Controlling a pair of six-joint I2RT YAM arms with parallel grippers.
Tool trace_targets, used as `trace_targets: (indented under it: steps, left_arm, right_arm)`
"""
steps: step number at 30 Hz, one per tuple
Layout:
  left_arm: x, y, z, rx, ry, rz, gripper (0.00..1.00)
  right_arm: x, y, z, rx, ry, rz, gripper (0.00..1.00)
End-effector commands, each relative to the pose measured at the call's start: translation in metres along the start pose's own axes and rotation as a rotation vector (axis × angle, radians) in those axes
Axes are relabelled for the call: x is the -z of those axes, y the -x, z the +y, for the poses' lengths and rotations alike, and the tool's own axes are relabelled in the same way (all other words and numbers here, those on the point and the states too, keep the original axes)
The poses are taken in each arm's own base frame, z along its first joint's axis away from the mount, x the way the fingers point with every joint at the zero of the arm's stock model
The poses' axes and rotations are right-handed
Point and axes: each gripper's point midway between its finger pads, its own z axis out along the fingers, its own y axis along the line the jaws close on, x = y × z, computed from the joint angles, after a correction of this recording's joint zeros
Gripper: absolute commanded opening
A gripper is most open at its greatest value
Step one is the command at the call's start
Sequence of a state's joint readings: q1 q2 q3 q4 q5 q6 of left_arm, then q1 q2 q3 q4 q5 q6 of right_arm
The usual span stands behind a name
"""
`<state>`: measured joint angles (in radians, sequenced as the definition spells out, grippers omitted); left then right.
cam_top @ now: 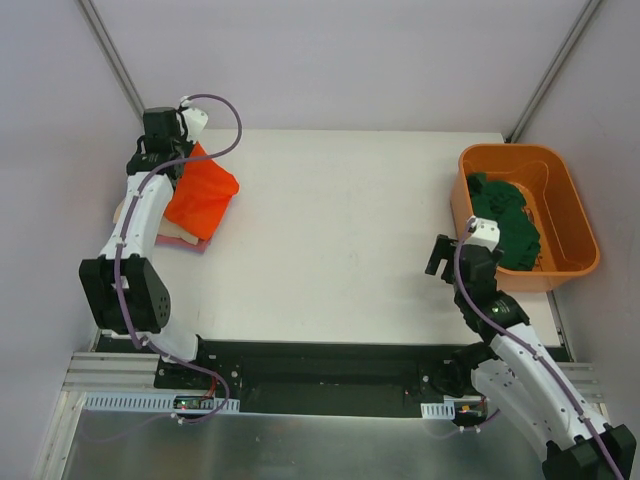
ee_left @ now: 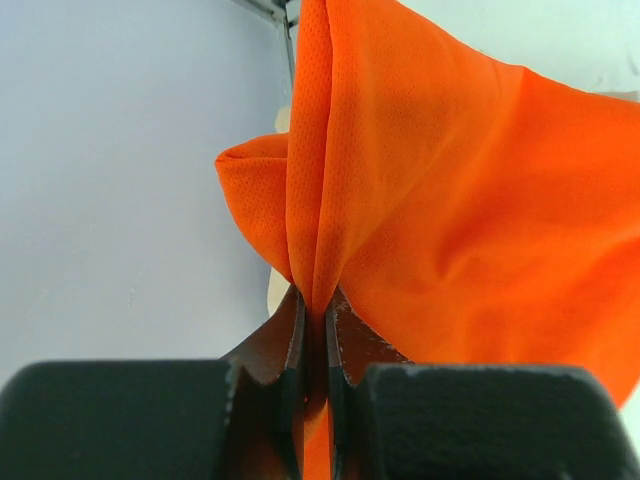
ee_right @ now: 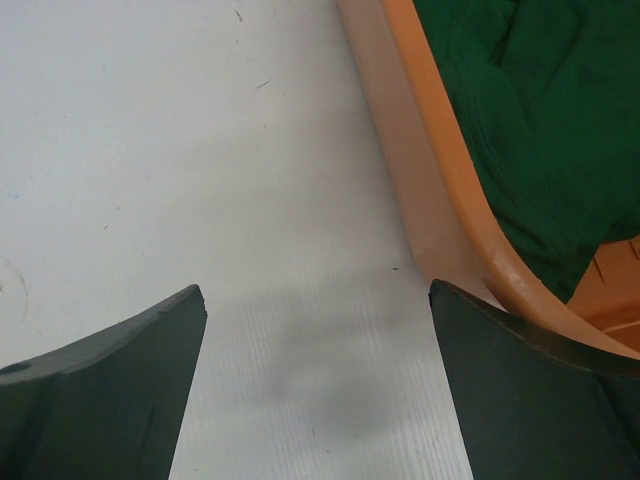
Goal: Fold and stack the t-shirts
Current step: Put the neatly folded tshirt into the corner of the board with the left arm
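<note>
The bright orange t-shirt (cam_top: 202, 193) hangs from my left gripper over a beige t-shirt (cam_top: 176, 232) and a pink one (cam_top: 198, 243) at the table's far left. My left gripper (cam_top: 170, 160) is shut on a pinched fold of the orange shirt (ee_left: 450, 190), cloth gripped between its jaws (ee_left: 316, 305). A dark green t-shirt (cam_top: 508, 218) lies crumpled inside the orange bin and shows in the right wrist view (ee_right: 530, 120). My right gripper (cam_top: 447, 252) is open and empty over bare table (ee_right: 316, 290), just left of the bin.
The rigid orange plastic bin (cam_top: 585, 225) stands at the table's right edge; its rim (ee_right: 430, 190) is close beside my right fingertip (ee_right: 500, 370). Grey walls enclose the table at the back and sides.
</note>
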<state>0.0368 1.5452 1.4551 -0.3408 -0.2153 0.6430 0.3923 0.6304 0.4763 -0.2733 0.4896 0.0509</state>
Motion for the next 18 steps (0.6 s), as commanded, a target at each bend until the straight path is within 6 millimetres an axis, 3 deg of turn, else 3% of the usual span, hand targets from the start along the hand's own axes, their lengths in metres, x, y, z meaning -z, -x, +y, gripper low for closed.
trace_targets:
  steps: [1, 8, 14, 15, 17, 18]
  left_arm:
    - [-0.009, 0.014, 0.029, 0.040, 0.093, -0.006, 0.00]
    - [-0.037, -0.016, 0.047, 0.121, 0.176, 0.076, 0.00]
    - [-0.044, -0.035, 0.056, 0.154, 0.218, 0.102, 0.01]
    - [-0.045, -0.036, 0.055, 0.162, 0.208, 0.099, 0.12]
    - [-0.045, -0.035, 0.054, 0.176, 0.198, 0.088, 0.46]
    - [-0.045, -0.034, 0.055, 0.182, 0.202, 0.088, 0.57]
  right_arm:
    - [0.000, 0.018, -0.004, -0.026, -0.038, -0.049, 0.96]
    - [0.002, 0.017, -0.010, -0.008, -0.063, -0.037, 0.96]
    - [0.004, 0.018, -0.012, -0.010, -0.068, -0.046, 0.96]
    - [0.004, 0.019, -0.012, -0.013, -0.068, -0.048, 0.96]
    - [0.005, 0.019, -0.013, -0.014, -0.070, -0.050, 0.96]
    - [0.005, 0.019, -0.012, -0.013, -0.067, -0.049, 0.96]
